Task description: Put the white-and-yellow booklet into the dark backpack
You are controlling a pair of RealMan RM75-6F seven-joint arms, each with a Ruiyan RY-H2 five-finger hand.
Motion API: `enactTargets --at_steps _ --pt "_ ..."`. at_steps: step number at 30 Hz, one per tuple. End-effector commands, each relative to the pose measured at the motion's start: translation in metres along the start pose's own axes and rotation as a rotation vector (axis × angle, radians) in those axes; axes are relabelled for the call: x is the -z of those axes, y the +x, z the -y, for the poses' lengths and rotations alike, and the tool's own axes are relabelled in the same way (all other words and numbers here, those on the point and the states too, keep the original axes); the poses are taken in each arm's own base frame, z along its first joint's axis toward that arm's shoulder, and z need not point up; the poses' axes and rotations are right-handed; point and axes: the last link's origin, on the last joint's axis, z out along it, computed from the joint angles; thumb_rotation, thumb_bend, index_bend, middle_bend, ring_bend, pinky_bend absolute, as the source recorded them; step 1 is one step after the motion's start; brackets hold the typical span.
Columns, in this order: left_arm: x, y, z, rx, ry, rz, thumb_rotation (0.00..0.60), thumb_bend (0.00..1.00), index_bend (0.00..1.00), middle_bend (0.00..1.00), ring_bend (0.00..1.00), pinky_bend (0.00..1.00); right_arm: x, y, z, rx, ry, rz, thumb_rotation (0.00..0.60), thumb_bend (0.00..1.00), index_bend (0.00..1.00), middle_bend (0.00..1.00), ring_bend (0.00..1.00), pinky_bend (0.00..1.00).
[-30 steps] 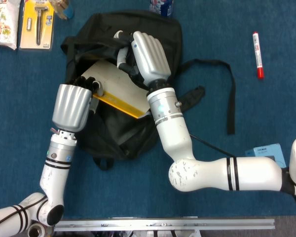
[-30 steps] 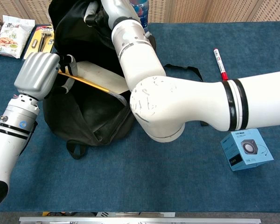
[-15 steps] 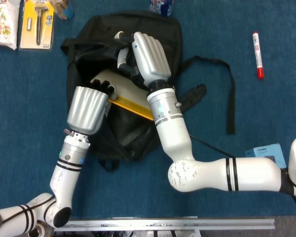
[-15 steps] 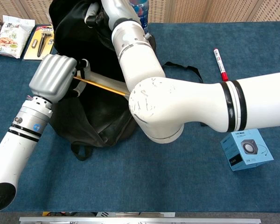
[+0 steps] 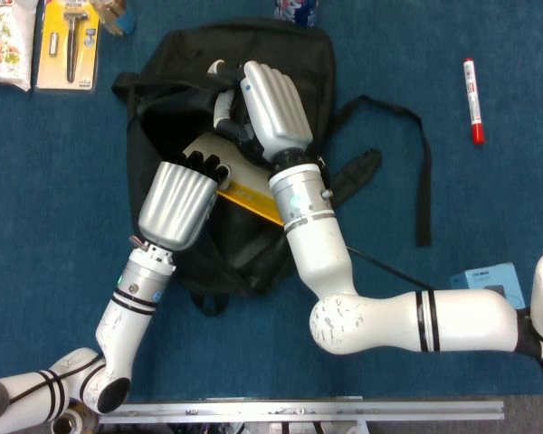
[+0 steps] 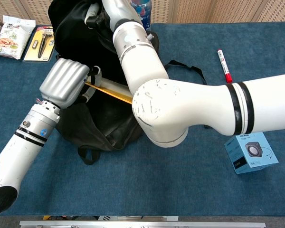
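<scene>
Over the last second the left hand (image 5: 179,203) has moved right and slightly down-frame, carrying the booklet (image 5: 231,172) deeper into the backpack (image 5: 290,54) mouth; less white cover shows; insertion is judged well advanced, release pending. Left fingers curl over the booklet's near edge, gripping it. The right hand (image 5: 270,101), at upper centre, holds the bag opening, fingers curled on the fabric. Booklet: centre frame, partly inside. No legible writing; the blue box (image 6: 250,153) print is too small to read.

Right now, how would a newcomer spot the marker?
Start at the backpack in the top middle of the blue table. Look right, past its looping strap: the marker lies alone there, a white stick with a red cap.
</scene>
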Motion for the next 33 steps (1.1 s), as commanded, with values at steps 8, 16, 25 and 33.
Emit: enactTargets --at_steps 8,16,25,33 --pt "-0.009 -0.003 -0.003 -0.035 -0.014 0.016 0.600 0.55 0.62 0.60 0.51 0.63 0.001 0.000 0.001 -0.007 -0.003 0.010 0.600 0.81 0.63 0.58 0.55 0.75" --pt "-0.015 -0.007 -0.005 -0.075 -0.011 0.028 0.600 0.55 0.62 0.60 0.51 0.63 0.003 0.000 0.001 -0.015 -0.005 0.024 0.600 0.81 0.63 0.58 0.55 0.75" --pt "-0.011 -0.003 0.006 -0.088 0.022 0.067 0.600 0.25 0.49 0.46 0.46 0.55 0.003 0.004 -0.002 0.004 -0.003 0.021 0.600 0.81 0.63 0.58 0.55 0.75" --pt "0.010 0.006 0.020 -0.065 0.070 0.089 0.600 0.13 0.36 0.35 0.34 0.46 0.002 0.009 -0.008 0.023 -0.006 0.019 0.600 0.81 0.63 0.58 0.55 0.75"
